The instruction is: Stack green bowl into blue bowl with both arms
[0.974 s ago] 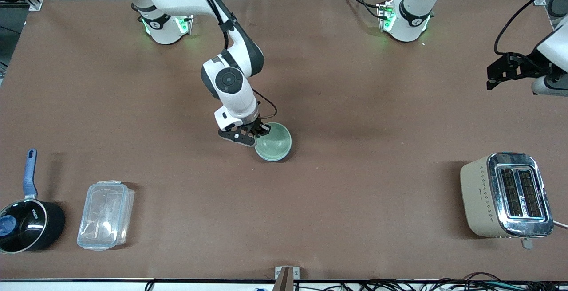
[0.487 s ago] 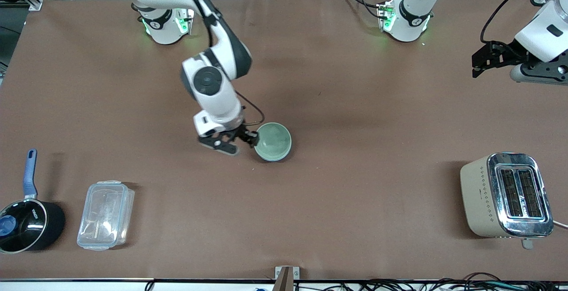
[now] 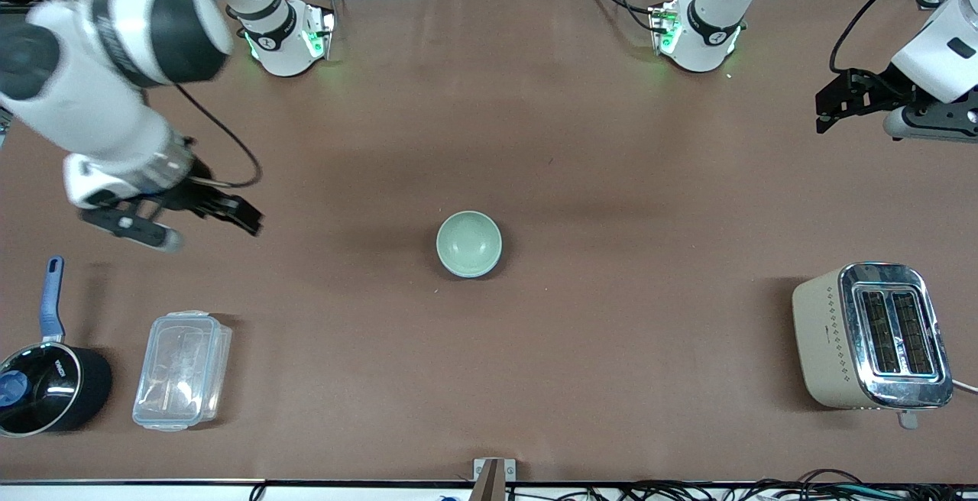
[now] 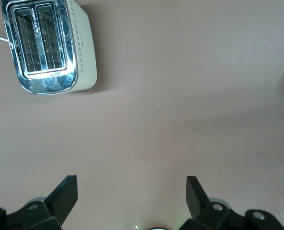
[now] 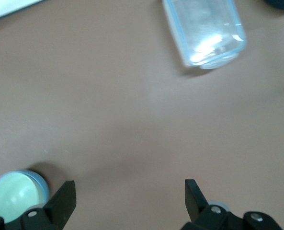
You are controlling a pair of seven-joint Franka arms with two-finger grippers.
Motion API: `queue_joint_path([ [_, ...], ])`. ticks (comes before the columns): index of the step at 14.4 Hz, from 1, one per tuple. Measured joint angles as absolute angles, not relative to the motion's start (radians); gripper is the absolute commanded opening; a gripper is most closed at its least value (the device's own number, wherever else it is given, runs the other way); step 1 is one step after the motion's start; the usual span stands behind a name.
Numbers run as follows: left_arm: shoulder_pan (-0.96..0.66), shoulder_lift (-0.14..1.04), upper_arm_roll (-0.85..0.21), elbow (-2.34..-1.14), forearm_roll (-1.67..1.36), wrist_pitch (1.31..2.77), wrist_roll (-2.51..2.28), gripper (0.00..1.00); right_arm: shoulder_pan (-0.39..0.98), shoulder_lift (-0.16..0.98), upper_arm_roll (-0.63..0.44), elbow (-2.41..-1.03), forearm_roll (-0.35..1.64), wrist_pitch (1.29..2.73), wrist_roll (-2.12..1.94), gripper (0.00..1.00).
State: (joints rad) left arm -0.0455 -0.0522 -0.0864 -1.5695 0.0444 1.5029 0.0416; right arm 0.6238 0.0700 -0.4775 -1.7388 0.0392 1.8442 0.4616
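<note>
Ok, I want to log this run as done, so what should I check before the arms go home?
1. Green bowl inside blue bowl: ok, a blue rim shows around it.
2. Stack upright on the table: ok.
3. Green bowl seated fully down: cannot tell.
4. Right gripper open, empty and off the bowls: ok, it is over bare table toward the right arm's end.
5. Left gripper open and empty: ok, it is over the left arm's end of the table.
</note>
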Motion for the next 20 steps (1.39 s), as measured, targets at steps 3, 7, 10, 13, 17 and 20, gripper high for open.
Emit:
queue_joint_path([
  [3, -0.046, -0.052, -0.086, -1.569, 0.044, 1.503, 0.042, 1.00, 0.621, 0.009, -0.566, -1.642, -0.028, 1.621, 0.323, 1.00],
  [7, -0.046, -0.052, -0.086, -1.568, -0.003, 1.503, 0.039, 1.00, 0.513, -0.006, -0.592, -1.491, -0.044, 1.479, 0.081, 1.00],
  [10, -0.044, -0.049, -0.086, -1.569, -0.004, 1.503, 0.039, 1.00, 0.308, -0.005, -0.491, -1.457, -0.043, 1.475, -0.080, 1.00],
  [13, -0.042, -0.049, -0.084, -1.566, -0.004, 1.504, 0.039, 1.00, 0.053, 0.000, -0.243, -1.455, -0.043, 1.475, -0.119, 1.00],
  [17, -0.040, -0.049, -0.081, -1.554, -0.004, 1.505, 0.040, 1.00, -0.068, 0.009, -0.102, -1.455, -0.043, 1.485, -0.119, 1.00],
  [20, -0.039, -0.049, -0.080, -1.552, -0.004, 1.505, 0.040, 1.00, -0.056, 0.009, -0.087, -1.454, -0.043, 1.485, -0.119, 1.00],
])
